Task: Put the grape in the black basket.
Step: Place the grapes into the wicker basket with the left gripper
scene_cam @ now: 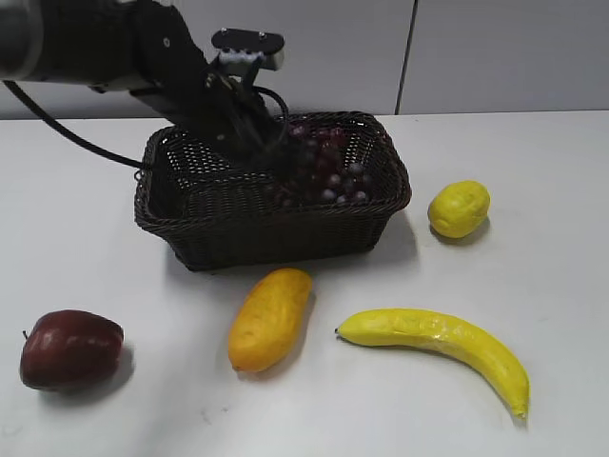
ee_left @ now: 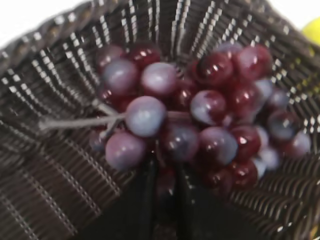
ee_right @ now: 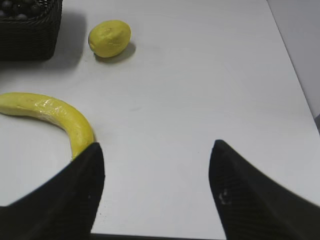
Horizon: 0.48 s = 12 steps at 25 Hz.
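Observation:
The grape (scene_cam: 328, 171), a bunch of dark purple-red and greyish berries, is inside the black basket (scene_cam: 276, 228) towards its right half. My left gripper (scene_cam: 276, 152) reaches down into the basket from the upper left. In the left wrist view its two narrow fingers (ee_left: 165, 172) are shut on the near side of the grape (ee_left: 200, 110), with the basket's woven wall (ee_left: 50, 190) all around. I cannot tell whether the bunch rests on the basket floor. My right gripper (ee_right: 155, 150) is open and empty above bare table; it is out of the exterior view.
A dark red apple (scene_cam: 71, 349) lies at the front left. An orange-yellow fruit (scene_cam: 270, 317) lies in front of the basket. A banana (scene_cam: 438, 345) lies at the front right and a lemon (scene_cam: 459, 208) right of the basket. The right wrist view shows the banana (ee_right: 50, 112), the lemon (ee_right: 109, 38) and a basket corner (ee_right: 30, 35).

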Each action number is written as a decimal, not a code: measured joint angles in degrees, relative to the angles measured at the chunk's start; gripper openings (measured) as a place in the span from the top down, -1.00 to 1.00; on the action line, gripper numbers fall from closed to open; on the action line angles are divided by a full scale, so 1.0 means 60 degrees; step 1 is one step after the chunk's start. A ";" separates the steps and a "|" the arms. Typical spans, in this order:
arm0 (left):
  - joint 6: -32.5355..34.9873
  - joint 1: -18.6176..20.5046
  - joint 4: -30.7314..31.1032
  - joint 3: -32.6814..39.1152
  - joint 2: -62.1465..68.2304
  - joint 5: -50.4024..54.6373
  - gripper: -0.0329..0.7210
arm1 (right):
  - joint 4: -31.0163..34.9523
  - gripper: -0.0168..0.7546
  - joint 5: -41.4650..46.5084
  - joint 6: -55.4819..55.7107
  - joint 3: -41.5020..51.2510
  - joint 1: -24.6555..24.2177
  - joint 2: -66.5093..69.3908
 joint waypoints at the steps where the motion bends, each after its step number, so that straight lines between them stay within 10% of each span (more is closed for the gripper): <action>1: 0.0000 0.0000 0.0000 -0.0005 0.0081 0.0176 0.74 | 0.0000 -0.34 0.0000 0.0000 0.0000 0.0000 0.0000; 12: 0.0006 0.0016 0.0095 -0.0005 0.0301 0.1009 -0.49 | 0.0000 -0.34 0.0000 0.0000 0.0000 0.0000 0.0000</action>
